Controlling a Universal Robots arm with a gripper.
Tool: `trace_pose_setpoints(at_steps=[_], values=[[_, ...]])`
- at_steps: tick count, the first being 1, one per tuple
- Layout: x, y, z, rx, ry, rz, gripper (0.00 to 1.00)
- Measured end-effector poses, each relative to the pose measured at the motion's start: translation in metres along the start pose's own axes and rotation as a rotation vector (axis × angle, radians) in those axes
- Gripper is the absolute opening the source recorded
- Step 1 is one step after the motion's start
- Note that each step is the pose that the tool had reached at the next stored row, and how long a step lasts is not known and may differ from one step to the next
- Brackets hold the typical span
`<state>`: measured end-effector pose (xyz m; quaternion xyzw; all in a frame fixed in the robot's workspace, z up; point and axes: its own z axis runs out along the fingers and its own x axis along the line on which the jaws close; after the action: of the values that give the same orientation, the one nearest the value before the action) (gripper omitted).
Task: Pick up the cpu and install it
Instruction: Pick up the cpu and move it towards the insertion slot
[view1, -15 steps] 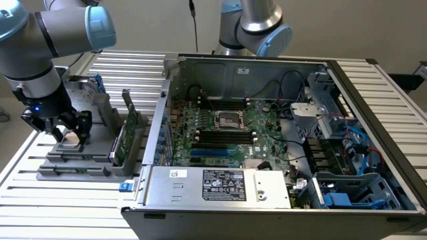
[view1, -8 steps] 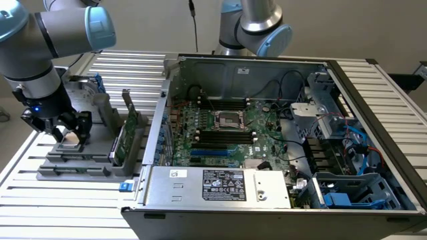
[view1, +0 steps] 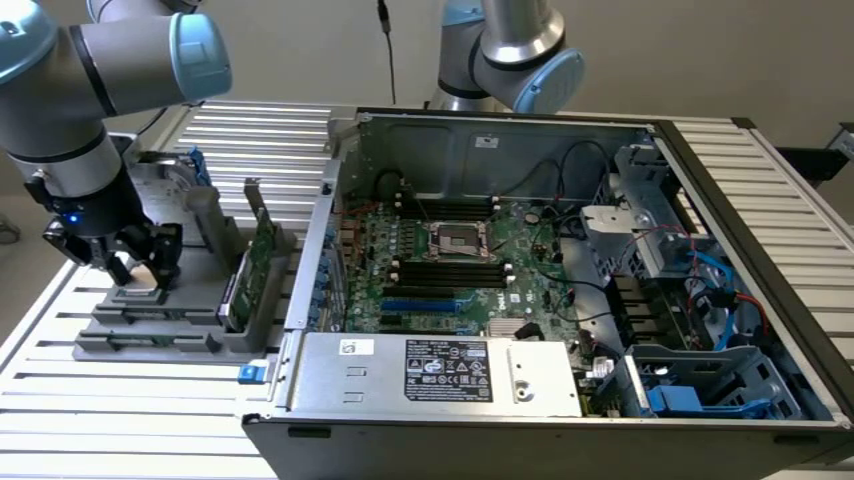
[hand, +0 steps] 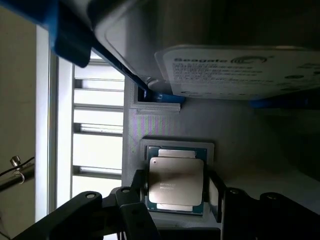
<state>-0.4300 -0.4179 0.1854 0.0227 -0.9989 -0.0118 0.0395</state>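
The cpu (hand: 176, 182), a small flat square chip with a matte silver top and a greenish rim, lies in a recess of a grey printed holder (hand: 150, 125). My gripper (hand: 177, 192) stands open around it, one black finger (hand: 141, 185) at one edge and the other finger (hand: 215, 196) a small gap off the opposite edge. In the exterior view the gripper (view1: 134, 265) hangs low over the grey holder (view1: 147, 335) at the exterior view's left, beside the open computer case. The motherboard's metal-framed socket (view1: 461, 240) sits in the middle of the case.
A silver labelled hard drive (hand: 235, 70) in blue brackets (hand: 70, 45) stands just beyond the cpu's recess. Upright cards (view1: 260, 270) stand in the holder between the gripper and the case wall (view1: 320, 230). Cables and drive cages (view1: 694, 290) fill the case's right side.
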Motion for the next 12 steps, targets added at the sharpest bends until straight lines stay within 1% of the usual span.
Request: trace_pose_setpoints(at_steps=[1, 2, 9, 12], values=[[0.0, 0.0, 0.0, -0.0001, 0.0, 0.0, 0.6], [0.0, 0.0, 0.0, 0.0, 0.0, 0.0, 0.54], [-0.0001, 0.0001, -0.0003, -0.0003, -0.0007, 0.0, 0.54], [0.0002, 0.0001, -0.0029, -0.0003, -0.0003, 0.0, 0.54]])
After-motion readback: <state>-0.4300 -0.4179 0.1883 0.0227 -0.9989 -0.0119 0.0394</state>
